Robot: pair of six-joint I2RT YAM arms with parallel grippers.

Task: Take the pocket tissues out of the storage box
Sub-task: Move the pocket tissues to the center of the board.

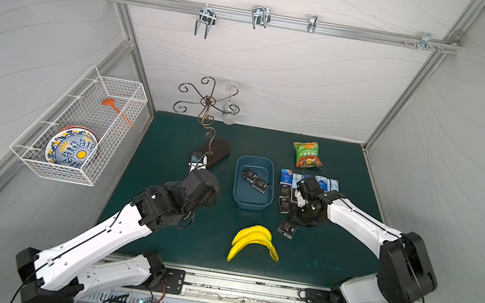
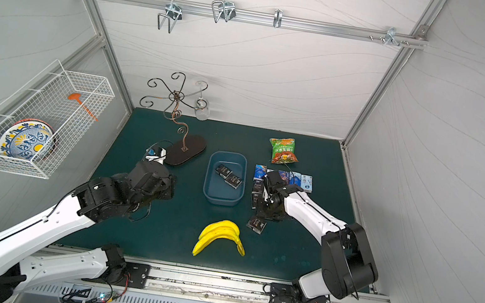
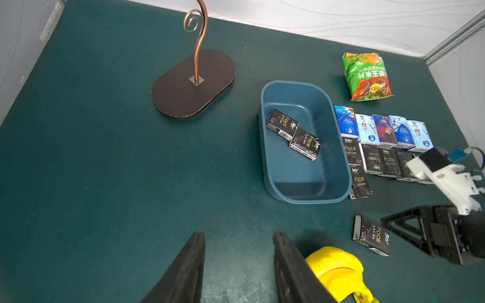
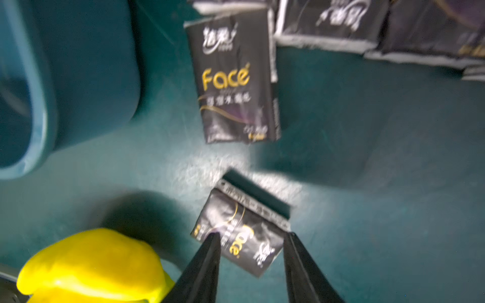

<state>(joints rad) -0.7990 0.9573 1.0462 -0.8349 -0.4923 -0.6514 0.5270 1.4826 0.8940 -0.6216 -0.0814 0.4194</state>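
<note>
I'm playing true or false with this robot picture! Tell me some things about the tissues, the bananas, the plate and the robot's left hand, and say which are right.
1. Two black tissue packs lie inside the blue storage box. True.
2. The bananas are in the storage box too. False: they lie on the green mat, in front of the box.
3. The left hand is holding a tissue pack. False: its fingers are apart, with nothing between them.
4. A blue and yellow patterned plate sits in the white wire basket. True.
</note>
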